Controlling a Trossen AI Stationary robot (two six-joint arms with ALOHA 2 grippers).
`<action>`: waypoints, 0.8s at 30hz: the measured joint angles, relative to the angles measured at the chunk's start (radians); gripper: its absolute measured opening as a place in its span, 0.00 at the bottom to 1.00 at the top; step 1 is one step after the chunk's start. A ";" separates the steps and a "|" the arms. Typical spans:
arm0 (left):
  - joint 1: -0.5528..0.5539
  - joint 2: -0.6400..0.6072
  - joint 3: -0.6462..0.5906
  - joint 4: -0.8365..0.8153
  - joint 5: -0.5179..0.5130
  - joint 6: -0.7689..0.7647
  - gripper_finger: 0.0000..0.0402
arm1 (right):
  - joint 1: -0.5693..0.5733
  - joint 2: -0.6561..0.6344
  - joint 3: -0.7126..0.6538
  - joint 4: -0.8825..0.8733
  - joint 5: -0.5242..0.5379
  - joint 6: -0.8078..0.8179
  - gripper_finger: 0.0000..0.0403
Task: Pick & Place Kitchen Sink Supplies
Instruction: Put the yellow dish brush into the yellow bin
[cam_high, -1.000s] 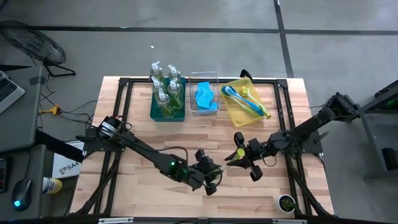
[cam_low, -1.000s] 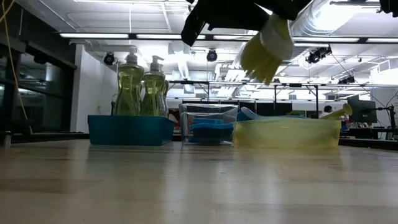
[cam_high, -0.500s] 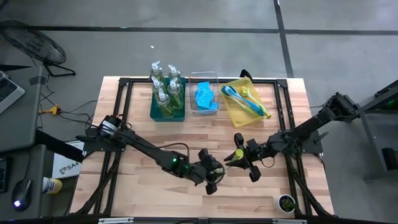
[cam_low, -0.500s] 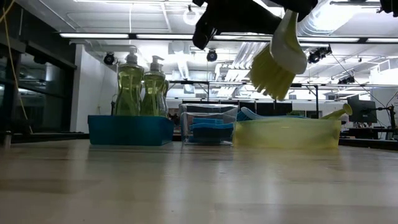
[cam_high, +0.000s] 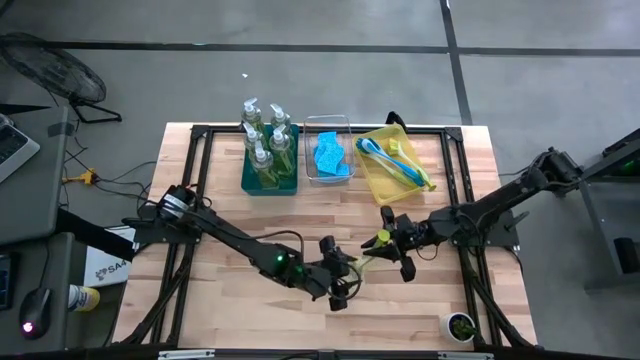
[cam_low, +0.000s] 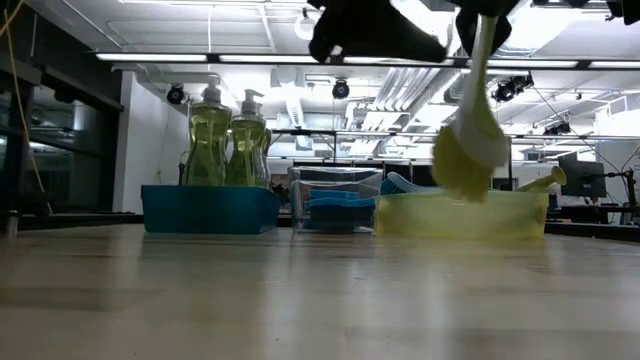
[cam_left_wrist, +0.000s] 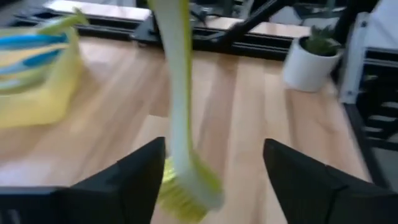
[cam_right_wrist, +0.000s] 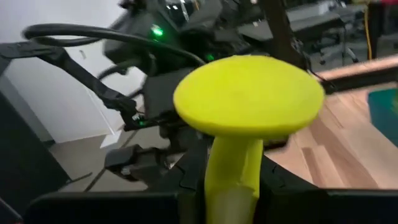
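a yellow-green dish brush (cam_low: 470, 120) is held in the air above the middle of the worktop (cam_high: 230, 225), hanging nearly upright in the low view with its bristled head down and clear of the wood. the right gripper (cam_high: 385, 243) is seen on the handle's upper end, its fingers clamped on the brush just below the round yellow end cap (cam_right_wrist: 249, 93) (the cap fills much of the right wrist view). the left gripper (cam_high: 343, 276) sits just beside and below it in the high view, near the brush head; its fingers (cam_left_wrist: 140, 171) are apart, one on each side of the brush, and no contact with the handle can be made out. in the left wrist view the pale handle (cam_left_wrist: 177, 93) runs down between those fingers to the bristles (cam_left_wrist: 186, 196).

at the far edge of the worktop three bins stand in a row. the teal bin (cam_high: 270, 170) holds clear pump bottles (cam_low: 228, 140) of yellow-green soap, standing upright. the clear bin (cam_high: 328, 125) next to it holds bright blue sponges (cam_high: 328, 157). the yellow bin (cam_high: 375, 175) on the right holds more brushes (cam_high: 395, 160), blue and yellow-green, lying along its length. a small potted plant (cam_high: 459, 326) stands at the near right corner of the worktop, well apart from the arms.
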 joint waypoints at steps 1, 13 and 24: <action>-0.001 -0.007 0.000 -0.012 -0.022 0.007 0.68 | -0.006 -0.018 0.000 -0.034 0.000 0.011 0.14; 0.000 -0.167 0.002 -0.378 -0.293 0.125 0.72 | -0.134 -0.254 0.000 -0.351 -0.036 0.055 0.14; 0.109 -0.279 -0.068 -0.923 -0.384 0.005 0.72 | -0.553 -0.283 0.404 -1.127 -0.075 -0.108 0.14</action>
